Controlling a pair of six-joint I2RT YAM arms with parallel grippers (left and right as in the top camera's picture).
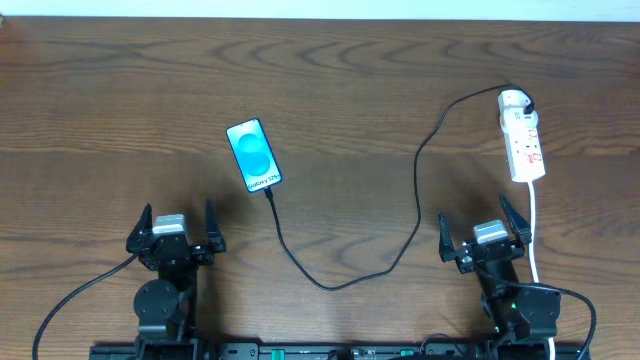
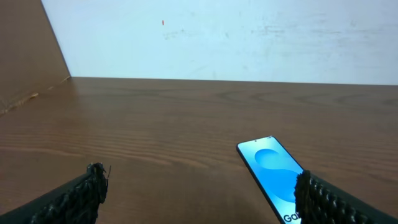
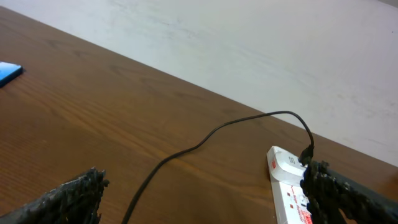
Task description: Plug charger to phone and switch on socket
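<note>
The phone point(image 1: 254, 155) lies screen up left of the table's middle, its blue screen lit; it also shows in the left wrist view point(image 2: 272, 170) and as a corner in the right wrist view point(image 3: 10, 72). The charger cable point(image 1: 418, 195) runs from the phone's near end in a loop to the socket point(image 1: 523, 136), a white power strip at the right, also in the right wrist view point(image 3: 287, 185). The cable's plug end point(image 1: 269, 195) meets the phone's near edge. My left gripper point(image 1: 176, 228) and right gripper point(image 1: 485, 234) are open and empty near the front edge.
The socket's white cord point(image 1: 535, 235) runs toward the front edge beside my right gripper. A pale wall point(image 2: 249, 37) stands behind the table's far edge. The wooden table point(image 1: 120, 110) stretches across the view.
</note>
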